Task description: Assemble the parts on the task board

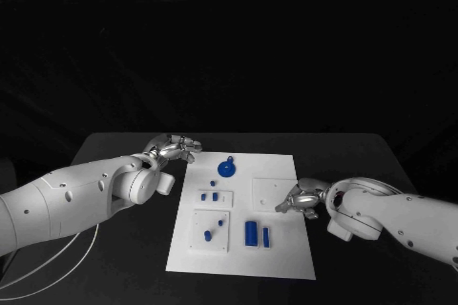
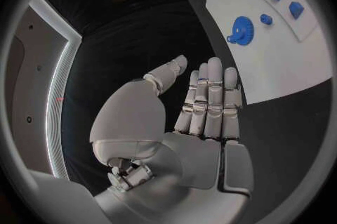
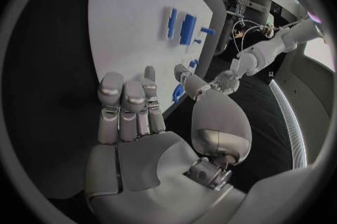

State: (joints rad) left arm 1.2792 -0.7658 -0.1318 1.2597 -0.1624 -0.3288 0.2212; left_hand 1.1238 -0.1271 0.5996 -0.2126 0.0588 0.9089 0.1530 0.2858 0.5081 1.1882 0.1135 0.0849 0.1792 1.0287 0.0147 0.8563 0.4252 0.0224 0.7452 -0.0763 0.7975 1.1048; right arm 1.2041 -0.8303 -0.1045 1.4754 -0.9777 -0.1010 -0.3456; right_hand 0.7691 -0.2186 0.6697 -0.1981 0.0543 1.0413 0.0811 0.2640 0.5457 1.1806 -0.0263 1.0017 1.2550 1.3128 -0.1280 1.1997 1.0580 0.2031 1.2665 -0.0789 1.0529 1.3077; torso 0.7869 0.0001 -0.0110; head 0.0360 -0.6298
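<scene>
Nearest us on the white board (image 1: 286, 262) lie two blue bars (image 1: 251, 233), with a small drop-shaped piece (image 1: 207, 235) beside them. Past these sit two little blocks (image 1: 215, 196), and farthest a round blue gear (image 1: 226, 169). Our right hand (image 1: 300, 199) hovers over the board's right edge, fingers apart, holding nothing. Our left hand (image 1: 177, 148) hovers off the far left corner over the counter (image 1: 124, 143), also released. We judge no piece is in hand; whichever comes next needs a reach and a pinch.

Black table (image 1: 114, 153) — dark backdrop behind it.
</scene>
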